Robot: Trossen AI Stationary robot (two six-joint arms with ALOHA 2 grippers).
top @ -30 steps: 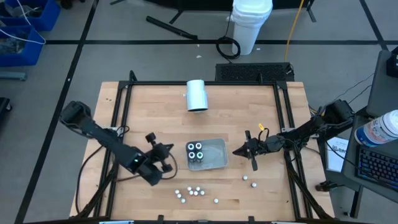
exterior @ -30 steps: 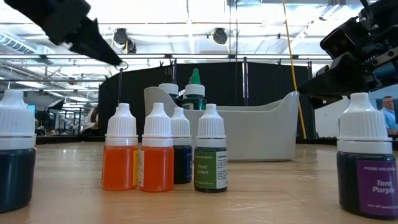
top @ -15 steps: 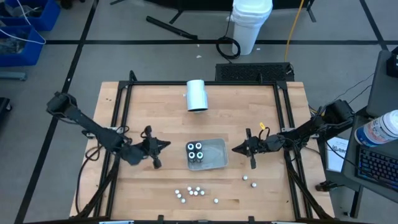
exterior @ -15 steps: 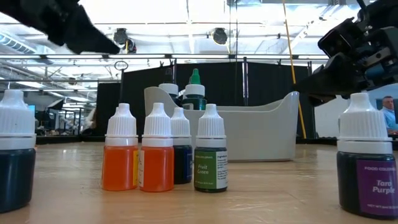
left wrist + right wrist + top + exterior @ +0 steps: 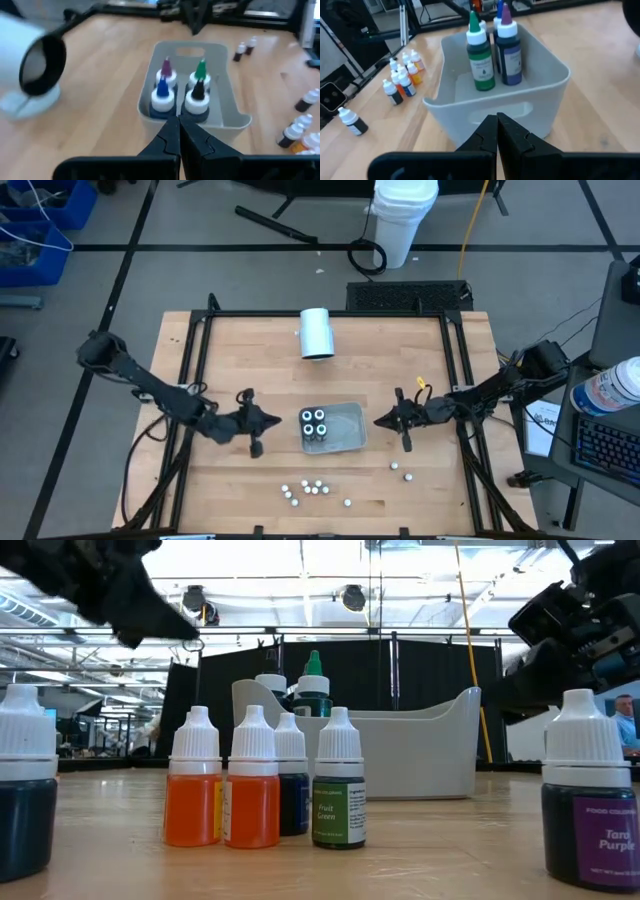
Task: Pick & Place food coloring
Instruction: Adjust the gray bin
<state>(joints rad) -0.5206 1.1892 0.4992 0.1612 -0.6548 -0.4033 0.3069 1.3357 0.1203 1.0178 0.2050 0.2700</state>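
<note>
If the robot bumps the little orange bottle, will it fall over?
Probably, yes. The orange bottle stands upright, tall and narrow on a small base, so a nudge near its white cap would likely tip it. It looks nearly full, which may steady it a bit. Neighbours stand right beside it, so they might topple too.

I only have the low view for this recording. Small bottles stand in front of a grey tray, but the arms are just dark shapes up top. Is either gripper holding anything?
Observer: No. The left gripper is shut and empty, pointing at the tray from one end.
Operator: And the right one?
Observer: The right gripper is shut and empty too, facing the tray's opposite end.
Operator: What is inside the tray?
Observer: Four larger bottles, standing together at the end nearer the left arm.
</note>
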